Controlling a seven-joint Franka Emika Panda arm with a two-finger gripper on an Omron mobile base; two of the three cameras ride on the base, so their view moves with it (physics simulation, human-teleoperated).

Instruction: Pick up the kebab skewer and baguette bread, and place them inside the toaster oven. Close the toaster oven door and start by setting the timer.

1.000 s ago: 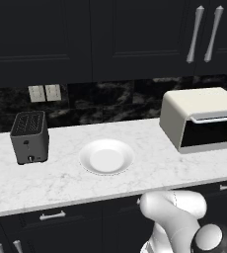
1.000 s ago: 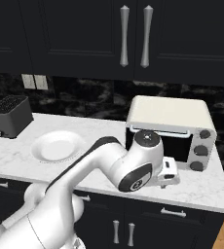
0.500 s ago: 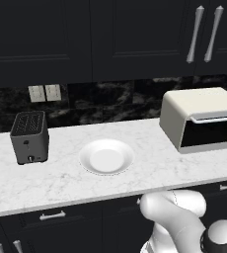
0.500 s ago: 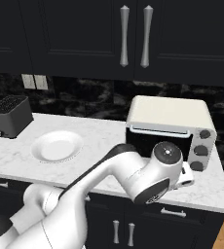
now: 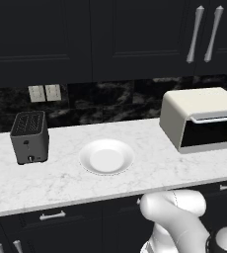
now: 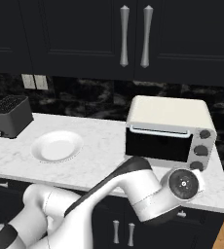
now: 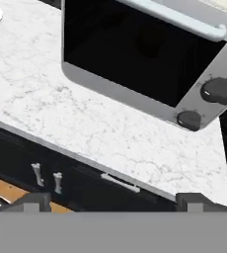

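Swung rightward, the wide-open tool (image 7: 113,200) now faces the toaster oven door (image 7: 135,59) above it.

White plate (image 5: 107,156) beside grey toaster (image 5: 30,137) (marble counter (image 5: 61,180)), seemingly bare.

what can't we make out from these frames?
- Inside of the toaster oven: its door is shut and the glass is near black in the hand view and both base views.
- Knob markings: too small to read, hand view.
- Gripper: just the finger tips rise at the hand view's bottom edge, wide apart, nothing between them.
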